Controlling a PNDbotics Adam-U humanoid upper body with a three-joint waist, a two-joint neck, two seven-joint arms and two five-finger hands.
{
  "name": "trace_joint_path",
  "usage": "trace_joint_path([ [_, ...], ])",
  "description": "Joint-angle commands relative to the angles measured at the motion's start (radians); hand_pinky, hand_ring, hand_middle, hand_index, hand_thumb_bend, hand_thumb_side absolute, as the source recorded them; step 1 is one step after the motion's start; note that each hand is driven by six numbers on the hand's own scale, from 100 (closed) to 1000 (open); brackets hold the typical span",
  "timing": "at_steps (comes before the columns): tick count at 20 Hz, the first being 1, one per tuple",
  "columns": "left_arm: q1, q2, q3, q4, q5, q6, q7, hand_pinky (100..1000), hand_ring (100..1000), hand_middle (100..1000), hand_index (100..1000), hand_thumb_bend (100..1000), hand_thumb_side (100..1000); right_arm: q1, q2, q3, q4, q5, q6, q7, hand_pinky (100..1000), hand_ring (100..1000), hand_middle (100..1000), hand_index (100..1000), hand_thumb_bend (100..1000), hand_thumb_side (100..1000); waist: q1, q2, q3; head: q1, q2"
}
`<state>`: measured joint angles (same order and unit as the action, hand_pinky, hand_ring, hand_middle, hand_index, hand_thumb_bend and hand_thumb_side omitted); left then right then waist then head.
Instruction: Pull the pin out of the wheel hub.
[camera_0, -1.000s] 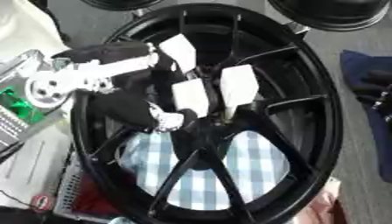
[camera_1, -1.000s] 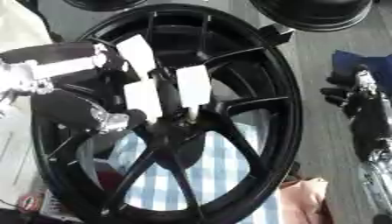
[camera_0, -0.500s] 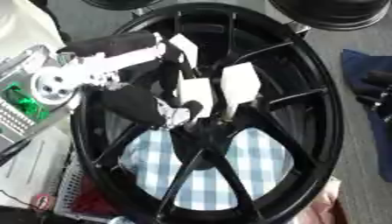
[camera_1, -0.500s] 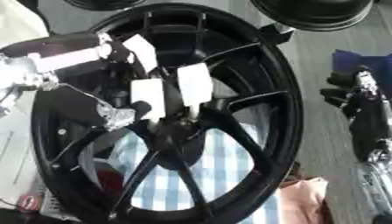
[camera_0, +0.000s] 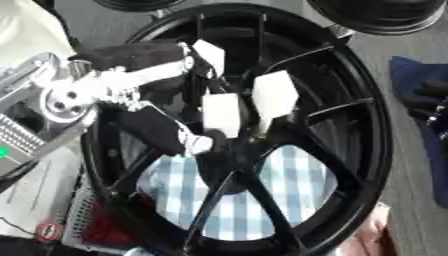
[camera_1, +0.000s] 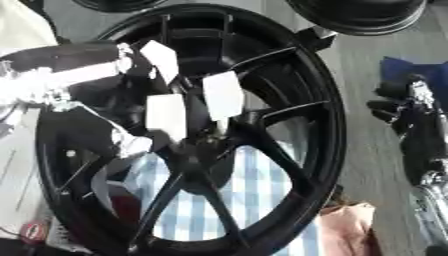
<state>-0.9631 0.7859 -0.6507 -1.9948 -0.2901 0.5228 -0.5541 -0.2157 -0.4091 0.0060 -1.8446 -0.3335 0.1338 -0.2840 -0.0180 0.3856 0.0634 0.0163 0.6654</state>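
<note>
At the far left we see grey equipment (camera_0: 26, 135) with a perforated panel, and at the lower left a small round red-ringed sticker (camera_0: 50, 230) whose writing we cannot read.

Next comes our left hand (camera_0: 188, 107), reaching in from the left over the black wheel (camera_0: 367, 125). Its black fingers (camera_0: 224, 114) are curled down toward the middle of the wheel and the thumb tip (camera_0: 199, 145) closes in from below, so the hand looks pinched around something at the wheel hub (camera_1: 197, 150). The pin itself we cannot make out; it would sit at the hub, under the fingertips, where the spokes meet. We cannot tell whether the pads actually touch it.

We judge the step in hand to be the grasp at the hub, with the pull not yet done. The next move calls for drawing the hand straight away from the hub along the pin's axis, without snagging a spoke.

A blue-and-white checked cloth (camera_0: 289, 170) lies beneath the wheel, visible between the lower spokes. No brand or lettering shows on the wheel.

At the far right, in the right eye view, our right hand (camera_1: 411, 107) rests idle beside the wheel, well apart from the hub, its dark fingers relaxed and holding nothing.
</note>
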Motion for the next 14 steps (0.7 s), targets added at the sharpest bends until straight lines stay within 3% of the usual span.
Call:
trace_joint_path([
  [1,-0.011,0.0,-0.011,-0.005,-0.021,-0.009,-0.025,486,578,499,664,301,302,-0.001,-0.009,-0.01,-0.007,-0.01,-0.005,0.0,803,705,706,713,100,870,0.002,-0.022,-0.001,0.003,-0.014],
  [6,-0.009,-0.009,-0.001,-0.005,-0.014,-0.004,-0.002,462,552,468,630,183,304,0.0,-0.008,-0.011,-0.006,-0.011,-0.006,-0.001,804,705,707,713,100,873,0.002,-0.023,-0.001,0.003,-0.016],
  [7,-0.009,-0.012,0.004,-0.005,-0.004,-0.001,0.011,456,547,457,619,100,311,0.001,-0.007,-0.011,-0.005,-0.01,-0.006,-0.001,804,705,707,713,100,874,0.001,-0.023,-0.001,0.003,-0.016],
  [14,-0.008,-0.026,0.045,-0.005,0.105,0.004,0.142,421,495,382,538,100,322,0.008,-0.002,-0.012,-0.001,-0.009,-0.006,-0.003,804,707,708,713,100,878,-0.001,-0.024,0.0,0.001,-0.017],
])
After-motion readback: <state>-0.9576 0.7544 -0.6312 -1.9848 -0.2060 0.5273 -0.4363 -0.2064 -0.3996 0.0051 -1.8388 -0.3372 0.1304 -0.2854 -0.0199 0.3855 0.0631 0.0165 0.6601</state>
